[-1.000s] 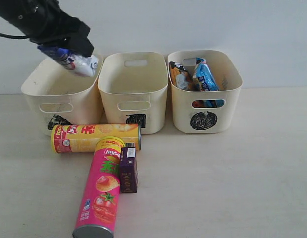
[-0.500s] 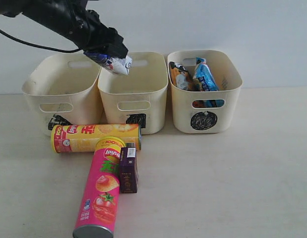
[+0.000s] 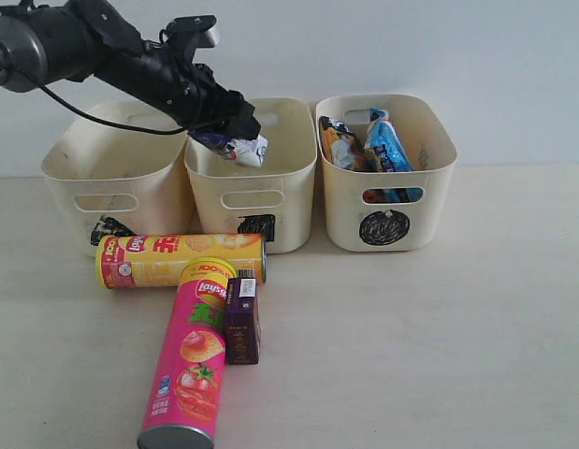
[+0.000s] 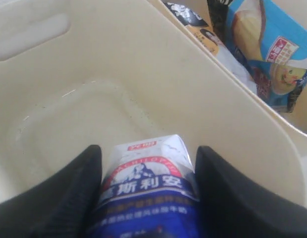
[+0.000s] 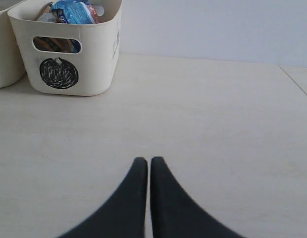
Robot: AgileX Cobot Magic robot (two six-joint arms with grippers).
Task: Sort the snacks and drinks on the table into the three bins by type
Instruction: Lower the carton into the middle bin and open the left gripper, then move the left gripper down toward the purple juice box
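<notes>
The left end effector (image 4: 147, 163) holds the white-and-blue carton (image 3: 244, 149). One black finger presses on each flat side of it. The carton hangs tilted in the air over the middle bin (image 3: 214, 178), the one with the black square. From the left wrist view, that bin looks bare inside.

The carton is a small box of card. It looks light and stiff, but a hard squeeze could dent it. The two flat sides are a good place to hold it, so the grip looks fine. I think the next job is to let it drop into the bin.

The right end effector (image 5: 144, 166) is shut tight and holds nothing. It sits low over the bare surface (image 3: 439, 337), on the right.

The right bin (image 3: 429, 187) has the blue pack (image 3: 387, 145) and the orange bag (image 3: 338, 140) in it. The left bin (image 3: 83, 178) looks empty.

The yellow-red tube (image 3: 177, 259) lies on its side, near the bins. The pink tube (image 3: 191, 355) lies in front of it, and the two seem to touch. Both tubes are round and smooth, so they may roll. A grip across the middle should work best. The dark purple carton (image 3: 241, 318) lies against the right side of the pink tube. It is slim and light, so its long sides are best to pinch.
</notes>
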